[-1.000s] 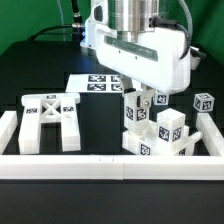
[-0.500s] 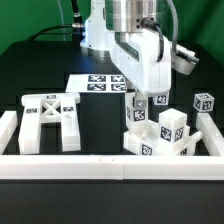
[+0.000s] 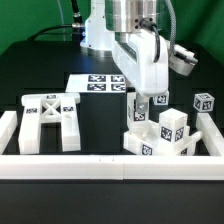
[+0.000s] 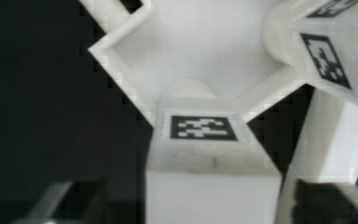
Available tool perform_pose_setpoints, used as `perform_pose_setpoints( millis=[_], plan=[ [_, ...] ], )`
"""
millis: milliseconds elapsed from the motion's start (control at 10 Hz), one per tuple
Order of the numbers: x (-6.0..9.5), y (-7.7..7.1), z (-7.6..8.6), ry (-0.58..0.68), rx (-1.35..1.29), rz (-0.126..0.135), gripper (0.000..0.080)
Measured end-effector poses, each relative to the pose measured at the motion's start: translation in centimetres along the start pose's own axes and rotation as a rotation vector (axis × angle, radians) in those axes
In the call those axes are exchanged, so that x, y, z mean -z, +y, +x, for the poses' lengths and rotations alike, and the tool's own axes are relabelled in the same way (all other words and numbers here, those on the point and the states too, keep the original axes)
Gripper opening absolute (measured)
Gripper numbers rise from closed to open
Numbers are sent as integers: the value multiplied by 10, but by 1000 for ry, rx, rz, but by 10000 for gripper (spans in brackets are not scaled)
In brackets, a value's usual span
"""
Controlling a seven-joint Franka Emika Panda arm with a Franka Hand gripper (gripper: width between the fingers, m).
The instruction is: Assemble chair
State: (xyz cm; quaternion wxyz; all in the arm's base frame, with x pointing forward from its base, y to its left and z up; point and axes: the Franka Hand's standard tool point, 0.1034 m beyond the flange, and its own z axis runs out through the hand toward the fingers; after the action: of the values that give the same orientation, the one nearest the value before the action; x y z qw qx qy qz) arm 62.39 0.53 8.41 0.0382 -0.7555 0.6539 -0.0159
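Exterior view puts the jaws down among the white chair parts (image 3: 172,130) at four o'clock on the surface (image 3: 100,112), X-braced frame (image 3: 50,115) at eight o'clock; they stand open astride a tagged part (image 4: 201,160), so a release seems underway, needing a straight lift next.

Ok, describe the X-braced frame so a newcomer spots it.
Find the long white border rail along the front. Behind it, on the exterior view's left, the X-braced frame lies alone. Only it has crossed braces; the blocky parts cluster opposite.
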Motion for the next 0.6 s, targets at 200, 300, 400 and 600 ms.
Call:
perform_pose_setpoints(
  millis=[200,300,400,600],
  plan=[
    [2,-1,0,1,186,-2,639],
    [2,-1,-1,-1,265,-4,639],
    [1,0,-1,0,371,-3,648],
    [0,1,-3,-1,534,-5,649]
  ],
)
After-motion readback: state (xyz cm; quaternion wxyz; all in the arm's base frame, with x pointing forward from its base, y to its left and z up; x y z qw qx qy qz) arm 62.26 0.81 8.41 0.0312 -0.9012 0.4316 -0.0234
